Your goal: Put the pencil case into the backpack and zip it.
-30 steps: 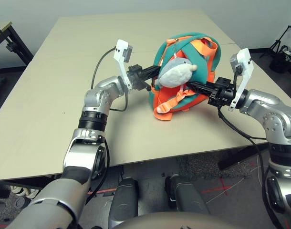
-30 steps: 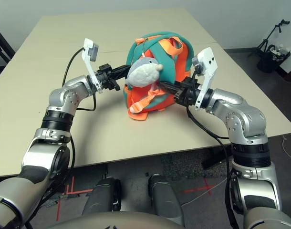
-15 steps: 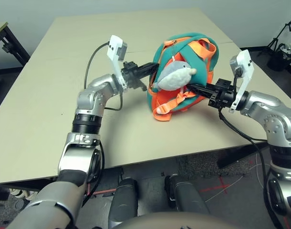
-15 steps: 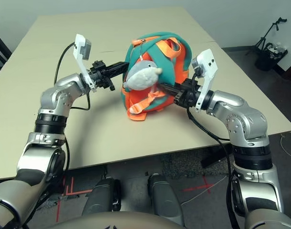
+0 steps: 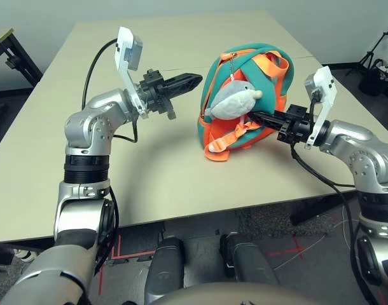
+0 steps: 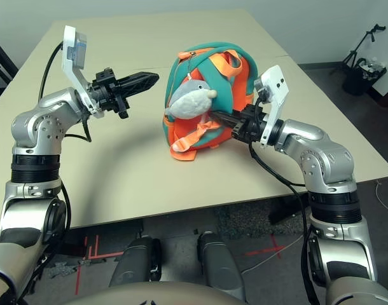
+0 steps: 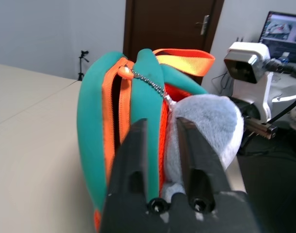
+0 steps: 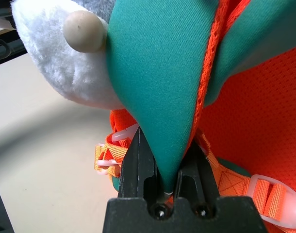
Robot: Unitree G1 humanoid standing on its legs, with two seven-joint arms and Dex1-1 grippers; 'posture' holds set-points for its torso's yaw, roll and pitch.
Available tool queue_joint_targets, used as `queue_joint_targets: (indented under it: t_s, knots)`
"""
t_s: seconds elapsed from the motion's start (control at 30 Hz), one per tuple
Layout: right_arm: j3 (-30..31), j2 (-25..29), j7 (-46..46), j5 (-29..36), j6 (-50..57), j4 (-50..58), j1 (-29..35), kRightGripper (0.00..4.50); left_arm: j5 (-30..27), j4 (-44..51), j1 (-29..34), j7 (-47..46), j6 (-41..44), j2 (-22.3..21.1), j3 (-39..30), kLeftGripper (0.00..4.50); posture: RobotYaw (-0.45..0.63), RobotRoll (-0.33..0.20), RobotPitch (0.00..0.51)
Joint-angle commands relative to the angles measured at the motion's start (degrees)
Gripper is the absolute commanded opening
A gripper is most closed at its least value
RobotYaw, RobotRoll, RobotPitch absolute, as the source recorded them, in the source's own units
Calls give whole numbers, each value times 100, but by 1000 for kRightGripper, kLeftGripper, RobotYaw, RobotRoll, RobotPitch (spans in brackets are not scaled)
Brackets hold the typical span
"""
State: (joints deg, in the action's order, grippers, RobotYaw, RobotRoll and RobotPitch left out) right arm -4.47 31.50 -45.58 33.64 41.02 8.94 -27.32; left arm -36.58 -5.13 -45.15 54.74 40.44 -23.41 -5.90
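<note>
holding the backpack, zip not yet closed

gripping a teal fold of the backpack [image 5: 245, 101], the right hand [image 8: 165, 182] has its fingers clamped tight on the fabric at the bag's right side. the left hand [image 5: 191, 81] hangs in the air just left of the bag, touching nothing, its fingers close together with only a narrow gap and nothing between them.

the backpack stands near the middle of the table [image 5: 67, 140], long axis roughly upright and tilted a little, orange straps and back panel facing the robot, the plush fish [image 5: 235, 100] dangling across its front with its nose toward the right. in the left wrist view the orange-edged zip [image 7: 113, 121] runs up the side that faces the left hand, and part of it looks open, with a dark gap showing.

the pencil case is not visible in any view; it is likely already inside, though that cannot be confirmed. so the step in hand seems to be the zipping. the next move calls for the left hand to find the small orange pull [image 7: 123, 72] near the top and draw it along the track while the right hand keeps the bag steady.
</note>
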Motion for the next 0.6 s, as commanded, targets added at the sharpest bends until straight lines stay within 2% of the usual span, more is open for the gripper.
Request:
queue_joint_targets:
  t_s: [0.03, 0.2, 0.3, 0.47, 0.6]
  knots:
    - [66, 12, -19, -85, -106, -49, 17, 103, -546, 295, -198, 199, 353, 1, -107, 2402, -98, 0, 79]
    - [60, 10, -24, -113, -107, -30, 31, 103, -645, 610, -192, 341, 554, -110, 162, 4437, -101, 0, 76]
    - [74, 4, -22, -128, -112, -12, 56, 103, -742, 729, -221, 433, 741, -178, 247, 4500, -102, 0, 76]
    - [82, -31, -3, -135, -102, 12, 63, 103, -477, 765, -134, 540, 650, -274, 638, 4500, -105, 0, 75]
    - [74, -42, -7, -131, -99, 44, 71, 103, -335, 514, -154, 512, 390, -88, 762, 4500, -107, 0, 74]
